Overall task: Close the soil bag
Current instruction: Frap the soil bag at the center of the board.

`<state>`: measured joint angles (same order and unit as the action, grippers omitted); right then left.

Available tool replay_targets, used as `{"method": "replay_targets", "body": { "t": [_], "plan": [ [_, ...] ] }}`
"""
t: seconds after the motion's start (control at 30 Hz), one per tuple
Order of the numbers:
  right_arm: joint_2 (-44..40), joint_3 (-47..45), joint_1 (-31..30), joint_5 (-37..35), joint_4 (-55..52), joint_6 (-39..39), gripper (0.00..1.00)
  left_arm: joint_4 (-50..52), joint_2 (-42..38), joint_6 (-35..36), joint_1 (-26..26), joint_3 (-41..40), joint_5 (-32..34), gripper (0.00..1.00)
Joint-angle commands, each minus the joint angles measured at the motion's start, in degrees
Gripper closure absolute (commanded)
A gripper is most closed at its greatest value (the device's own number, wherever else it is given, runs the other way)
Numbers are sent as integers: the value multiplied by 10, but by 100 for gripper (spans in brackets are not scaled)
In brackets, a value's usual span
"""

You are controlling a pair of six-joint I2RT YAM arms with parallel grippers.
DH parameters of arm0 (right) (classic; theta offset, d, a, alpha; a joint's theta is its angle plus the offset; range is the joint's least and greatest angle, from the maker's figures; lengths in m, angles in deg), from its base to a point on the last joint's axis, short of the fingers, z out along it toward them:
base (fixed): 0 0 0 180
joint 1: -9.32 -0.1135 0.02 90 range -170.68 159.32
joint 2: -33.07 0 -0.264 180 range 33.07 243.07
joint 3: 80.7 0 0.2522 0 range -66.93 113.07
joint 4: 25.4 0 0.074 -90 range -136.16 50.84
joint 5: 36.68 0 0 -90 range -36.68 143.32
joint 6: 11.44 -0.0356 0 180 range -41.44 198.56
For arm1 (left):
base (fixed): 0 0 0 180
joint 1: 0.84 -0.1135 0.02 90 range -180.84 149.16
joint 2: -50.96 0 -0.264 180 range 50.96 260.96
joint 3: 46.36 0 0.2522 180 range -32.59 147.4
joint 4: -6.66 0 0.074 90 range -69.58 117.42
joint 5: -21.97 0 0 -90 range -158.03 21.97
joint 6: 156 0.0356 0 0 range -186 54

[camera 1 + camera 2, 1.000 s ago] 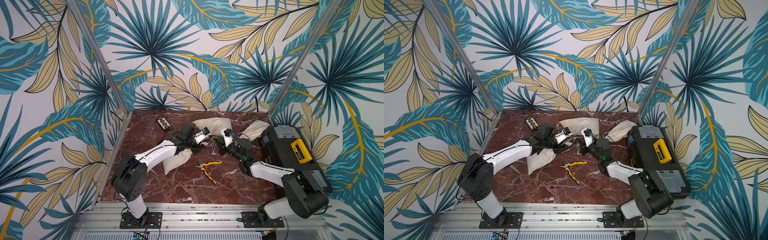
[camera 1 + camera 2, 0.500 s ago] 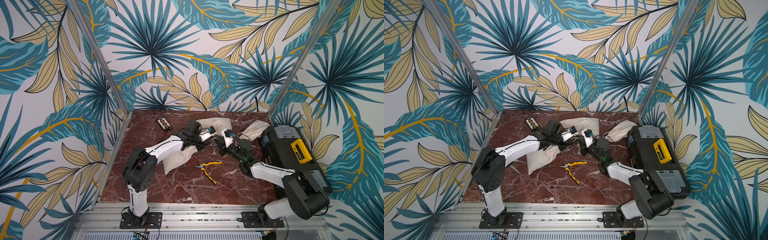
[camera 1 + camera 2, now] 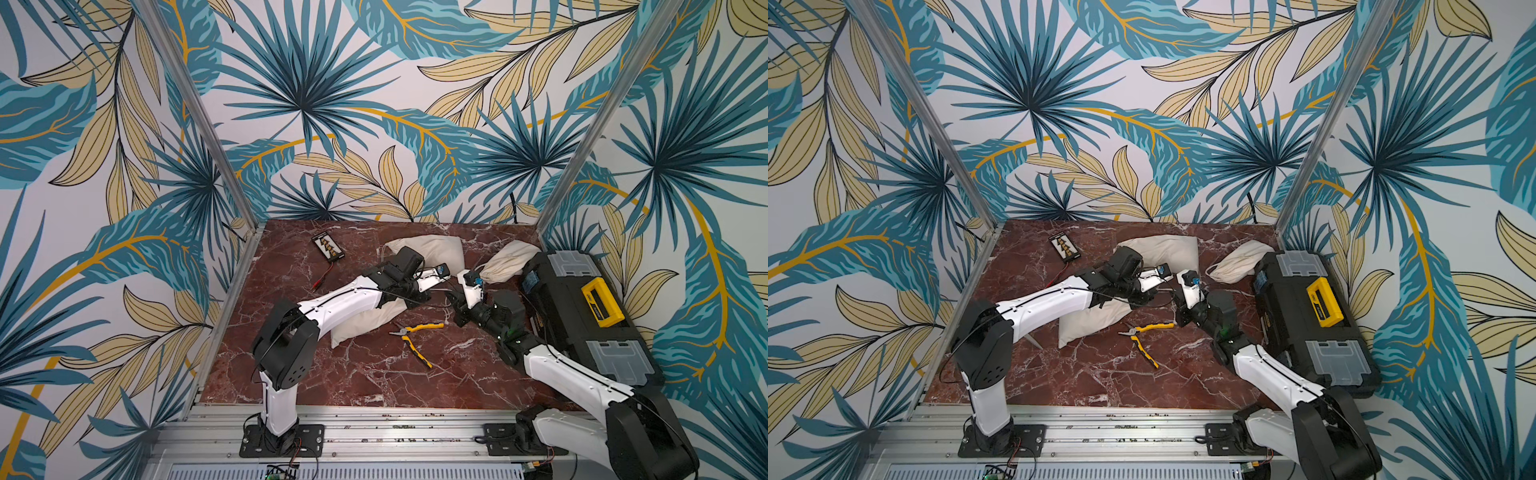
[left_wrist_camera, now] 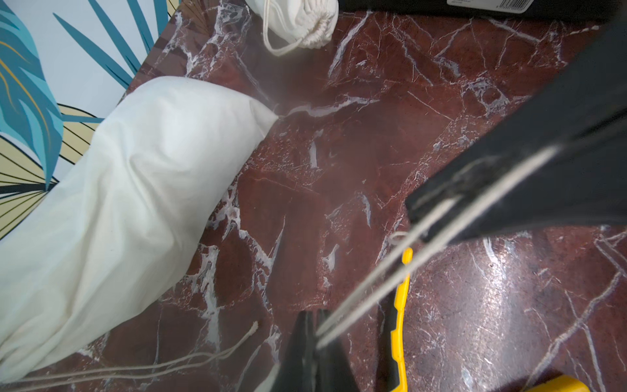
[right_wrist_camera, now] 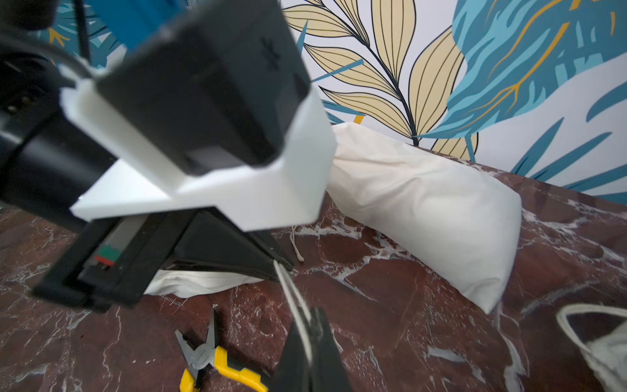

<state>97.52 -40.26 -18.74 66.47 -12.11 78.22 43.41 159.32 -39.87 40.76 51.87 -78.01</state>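
Soil bag lies just beside the pliers, its drawstring taut near them between the left gripper and right gripper, both clamped on it; uneven pulling could slip it free or drag the bag.

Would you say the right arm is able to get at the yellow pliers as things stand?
Probably not yet: the pliers lie close by in the open, but the right gripper is shut on the cord and would have to let go first.
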Motion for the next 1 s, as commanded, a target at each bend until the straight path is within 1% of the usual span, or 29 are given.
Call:
{"method": "replay_targets", "body": {
  "t": [0.0,0.1,0.23,0.5,0.67,0.77,0.9,0.97],
  "plan": [
    [-81,-3,61,-84,115,-30,100,185,67,-18,-73,-42,267,92],
    [-95,-13,86,-79,105,-43,100,201,79,-24,-79,-42,284,90],
    [-103,-24,118,-65,98,-58,100,206,70,-39,-98,-56,290,89],
    [-73,-26,161,-38,100,-84,100,223,68,-67,-135,-82,313,86],
    [-49,-17,165,-10,110,-86,100,227,72,-77,-144,-78,326,86],
    [-26,-7,165,26,106,-84,100,227,66,-88,-154,-73,334,88],
    [12,8,164,56,108,-91,100,234,55,-105,-175,-70,363,86],
    [23,10,164,55,120,-96,100,239,50,-113,-186,-72,369,85]
  ]
}}
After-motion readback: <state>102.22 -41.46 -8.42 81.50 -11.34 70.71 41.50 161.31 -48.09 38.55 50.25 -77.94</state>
